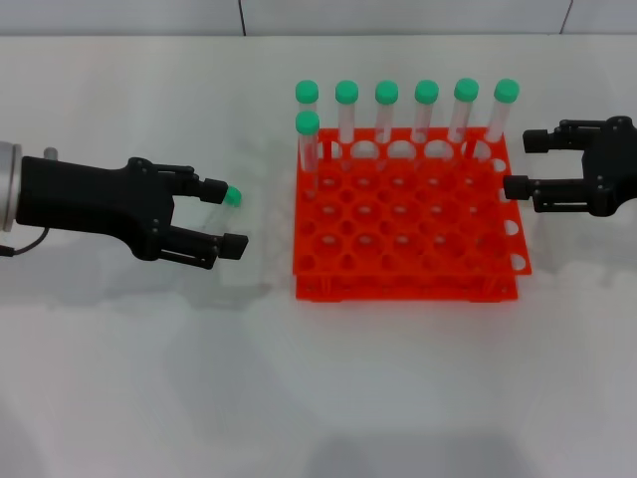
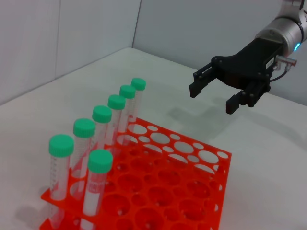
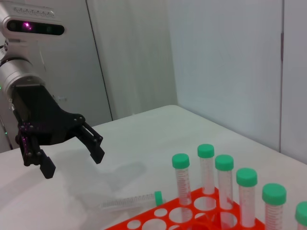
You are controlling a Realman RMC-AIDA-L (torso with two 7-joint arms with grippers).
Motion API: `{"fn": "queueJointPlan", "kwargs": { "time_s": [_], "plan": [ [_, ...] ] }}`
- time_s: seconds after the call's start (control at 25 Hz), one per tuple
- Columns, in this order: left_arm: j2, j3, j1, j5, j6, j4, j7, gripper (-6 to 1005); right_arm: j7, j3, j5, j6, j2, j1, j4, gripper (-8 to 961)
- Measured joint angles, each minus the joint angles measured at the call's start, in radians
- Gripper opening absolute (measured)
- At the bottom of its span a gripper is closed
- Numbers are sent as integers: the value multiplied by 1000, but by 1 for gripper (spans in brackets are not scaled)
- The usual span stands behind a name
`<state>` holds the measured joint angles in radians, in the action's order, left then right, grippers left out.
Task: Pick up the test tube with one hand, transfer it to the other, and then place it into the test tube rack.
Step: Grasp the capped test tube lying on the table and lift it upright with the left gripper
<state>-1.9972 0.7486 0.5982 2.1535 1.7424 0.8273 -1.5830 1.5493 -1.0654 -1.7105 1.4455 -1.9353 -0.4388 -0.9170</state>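
White tabletop and pale walls surround us. Our left gripper (image 1: 227,214) hovers with jaws spread wide, holding nothing, above the tube (image 1: 225,196) that lies on its side on the tabletop (image 1: 318,398), left of the rack (image 1: 408,214). Our right gripper (image 1: 523,162) waits wide and empty at the rack's right edge. To do this pick well, we judge we should lower straight, straddle the tube across its body, leaving the capped end free for the handover, and close gently so it does not roll. The tube is slim, clear and green-capped, its cap pointing toward the rack, where seven (image 1: 386,115) like it stand.
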Motion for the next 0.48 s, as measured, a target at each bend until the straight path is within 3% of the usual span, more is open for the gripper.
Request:
{"fn": "queueJointPlan", "kwargs": {
  "time_s": [0.48],
  "plan": [
    [2, 0, 0, 3, 1, 0, -3, 862, 0, 1, 0, -7, -2, -2, 0, 707]
  ]
}}
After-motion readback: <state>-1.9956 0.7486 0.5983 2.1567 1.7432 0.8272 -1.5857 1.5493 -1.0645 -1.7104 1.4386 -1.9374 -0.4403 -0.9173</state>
